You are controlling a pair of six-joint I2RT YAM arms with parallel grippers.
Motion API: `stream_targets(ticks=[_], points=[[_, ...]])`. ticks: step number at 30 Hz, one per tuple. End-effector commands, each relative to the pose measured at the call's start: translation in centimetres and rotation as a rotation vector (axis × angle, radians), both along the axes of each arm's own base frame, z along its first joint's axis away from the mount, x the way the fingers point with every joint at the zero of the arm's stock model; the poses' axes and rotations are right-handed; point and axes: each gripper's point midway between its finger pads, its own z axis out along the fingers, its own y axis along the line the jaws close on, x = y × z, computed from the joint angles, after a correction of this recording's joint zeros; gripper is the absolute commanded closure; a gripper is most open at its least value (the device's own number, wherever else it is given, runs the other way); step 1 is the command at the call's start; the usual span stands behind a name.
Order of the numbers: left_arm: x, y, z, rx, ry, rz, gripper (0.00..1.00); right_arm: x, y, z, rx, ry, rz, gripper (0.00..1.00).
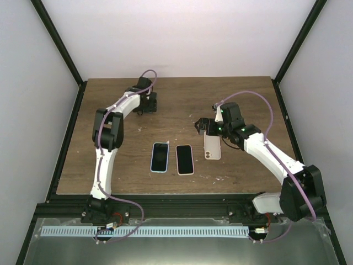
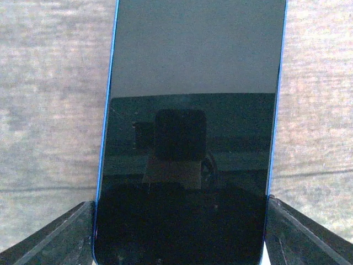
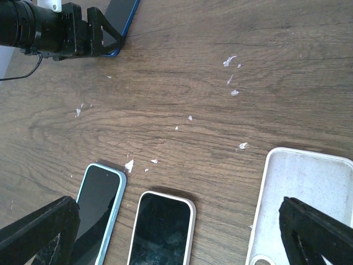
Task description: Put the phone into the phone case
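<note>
My left gripper (image 1: 147, 105) is at the far side of the table, shut on the long edges of a dark phone with a blue rim (image 2: 190, 110); its fingers (image 2: 60, 237) press both sides. The right wrist view shows that gripper (image 3: 83, 36) and the phone (image 3: 122, 16) at top left. An empty white phone case (image 1: 213, 147) lies open side up at centre right. My right gripper (image 1: 203, 126) hovers open and empty just left of the case's far end; the case (image 3: 300, 187) lies by its right finger (image 3: 317, 234).
Two cased phones lie screen up in the table's middle: one in a light blue case (image 1: 159, 157) and one in a pale pink case (image 1: 185, 159), both also in the right wrist view (image 3: 99, 210) (image 3: 160, 229). Small white scraps (image 3: 231, 77) dot the wood.
</note>
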Motion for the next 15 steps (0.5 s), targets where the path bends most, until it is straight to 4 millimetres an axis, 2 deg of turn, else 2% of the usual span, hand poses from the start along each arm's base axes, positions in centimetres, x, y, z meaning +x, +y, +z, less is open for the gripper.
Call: stream_targets(ticks=[1,4,5,11,15], points=[[-2.5,0.0,-0.2,-0.044,0.069,0.014,0.23,0.5,0.9,2.2,0.053,-0.048,0.008,0.0],[-3.5,-0.2,0.9,-0.083,0.075,0.023,0.28,0.4,0.8,2.1,0.073,-0.041,-0.013,0.0],[-4.6,-0.3,0.4,-0.093,0.1,0.027,0.29,0.4,0.7,2.0,0.078,-0.033,-0.02,0.0],[-8.2,-1.1,1.0,-0.16,0.136,0.035,0.31,-0.1,1.6,1.5,0.154,0.003,-0.011,0.0],[-10.7,-2.4,1.3,-0.221,0.155,0.024,0.32,-0.1,2.6,1.6,0.241,0.018,-0.002,0.0]])
